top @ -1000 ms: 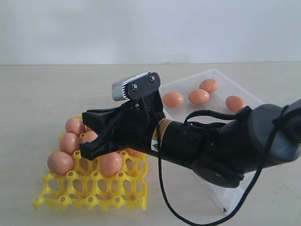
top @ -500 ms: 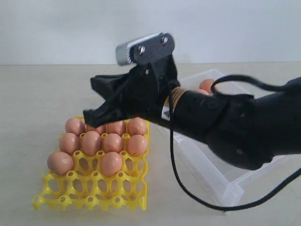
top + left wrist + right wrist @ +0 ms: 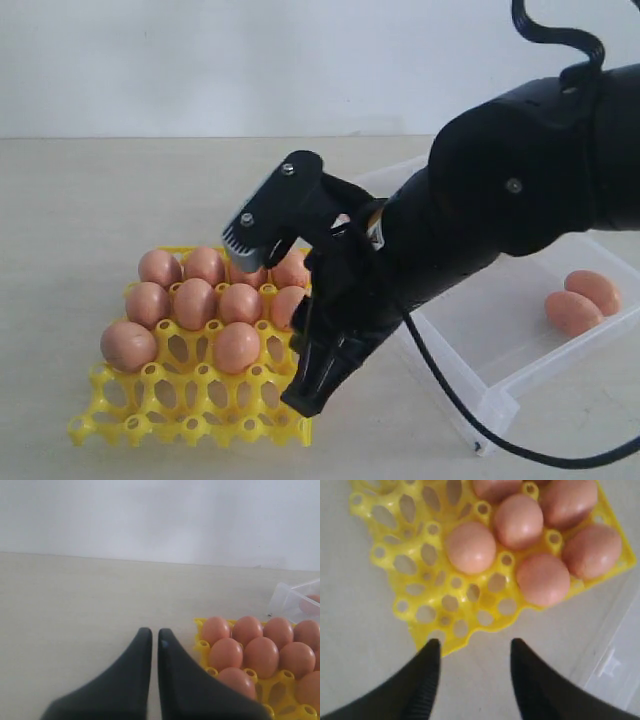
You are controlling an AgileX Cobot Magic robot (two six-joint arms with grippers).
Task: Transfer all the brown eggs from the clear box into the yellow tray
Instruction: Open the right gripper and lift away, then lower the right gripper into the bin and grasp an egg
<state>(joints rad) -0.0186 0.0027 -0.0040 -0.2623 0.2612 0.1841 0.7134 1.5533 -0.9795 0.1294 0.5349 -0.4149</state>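
Ten brown eggs in yellow tray, more visible in clear box

We see the right gripper pointing down, its tips just beside the near right corner of the yellow tray. Ten brown eggs sit in the tray's rear cups, and more brown eggs lie in the clear box.
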